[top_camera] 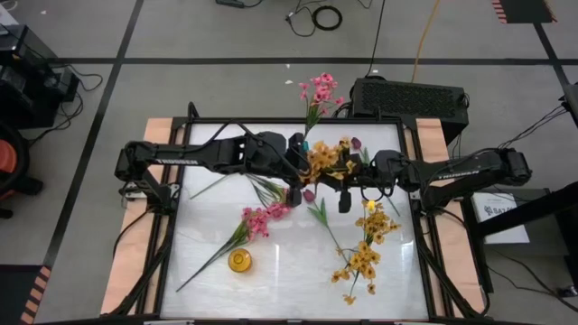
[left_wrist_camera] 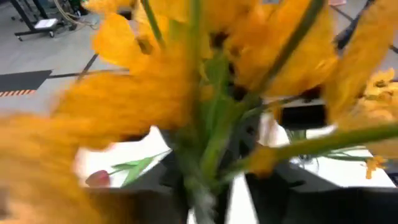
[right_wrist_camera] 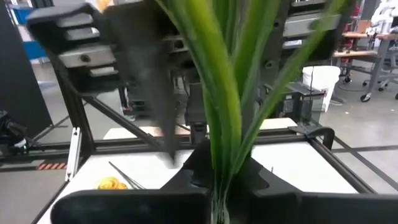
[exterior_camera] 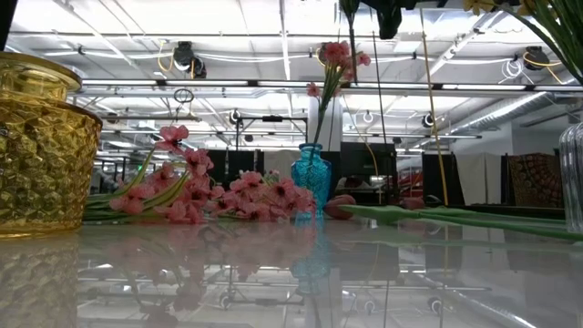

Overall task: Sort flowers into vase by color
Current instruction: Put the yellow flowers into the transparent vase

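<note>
My left gripper (top_camera: 305, 171) (left_wrist_camera: 198, 202) is above the table's far middle, opening around a yellow blossom spray (top_camera: 325, 158) (left_wrist_camera: 186, 81). My right gripper (top_camera: 357, 183) (right_wrist_camera: 219, 199) is close beside it, shut on a green-leaved stem (right_wrist_camera: 227, 106); a dark purple tulip bud (top_camera: 355, 143) shows near it. A blue vase (exterior_camera: 312, 175) holds one pink spray (exterior_camera: 335, 56) (top_camera: 320, 88). On the table lie a pink spray (top_camera: 257, 219) (exterior_camera: 237, 193), another yellow spray (top_camera: 366, 257) and a tulip (top_camera: 309, 194) (left_wrist_camera: 97, 179). A yellow vase (top_camera: 239, 262) (exterior_camera: 41, 146) stands near the front. My left gripper is letting go of the yellow spray's green stem (left_wrist_camera: 200, 180), below the blossoms. The spray is lifted clear of the table, and its blossoms fill the wrist view beyond the fingers. My right gripper pinches the stem at the base of its long leaves (right_wrist_camera: 219, 180). The leaves reach away past the fingers, and the stem is off the table.
A clear glass vase (exterior_camera: 572, 173) stands at the table's right side. A dark box (top_camera: 408, 95) sits beyond the far edge. The table has a black frame (top_camera: 271, 121). Open surface lies at the near middle (top_camera: 289, 280).
</note>
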Action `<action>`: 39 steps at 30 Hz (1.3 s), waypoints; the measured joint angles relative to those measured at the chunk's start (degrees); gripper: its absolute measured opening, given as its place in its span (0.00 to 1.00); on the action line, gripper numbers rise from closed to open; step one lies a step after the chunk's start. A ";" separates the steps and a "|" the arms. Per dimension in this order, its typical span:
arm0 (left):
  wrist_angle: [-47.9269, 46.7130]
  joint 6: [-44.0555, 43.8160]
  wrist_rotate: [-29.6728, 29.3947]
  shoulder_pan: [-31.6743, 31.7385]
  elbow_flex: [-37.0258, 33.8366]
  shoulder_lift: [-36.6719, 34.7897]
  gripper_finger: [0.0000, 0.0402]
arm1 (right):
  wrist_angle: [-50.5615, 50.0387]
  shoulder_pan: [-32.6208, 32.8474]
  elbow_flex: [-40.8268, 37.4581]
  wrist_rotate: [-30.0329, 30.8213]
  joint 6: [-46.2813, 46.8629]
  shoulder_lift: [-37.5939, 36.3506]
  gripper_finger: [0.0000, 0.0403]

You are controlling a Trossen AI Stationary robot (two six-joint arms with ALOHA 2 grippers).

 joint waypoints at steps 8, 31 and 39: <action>-4.78 -1.62 -12.86 -3.22 0.00 -0.57 0.68 | -4.94 -0.04 0.00 0.49 0.02 -5.19 0.01; 18.23 -7.43 -21.10 -11.08 -0.02 7.76 0.72 | -8.69 11.57 0.00 -5.52 -5.03 -18.89 0.00; 21.80 -6.99 -22.38 -11.19 0.00 11.30 0.72 | -6.35 17.12 -0.07 0.93 -8.69 -16.96 0.00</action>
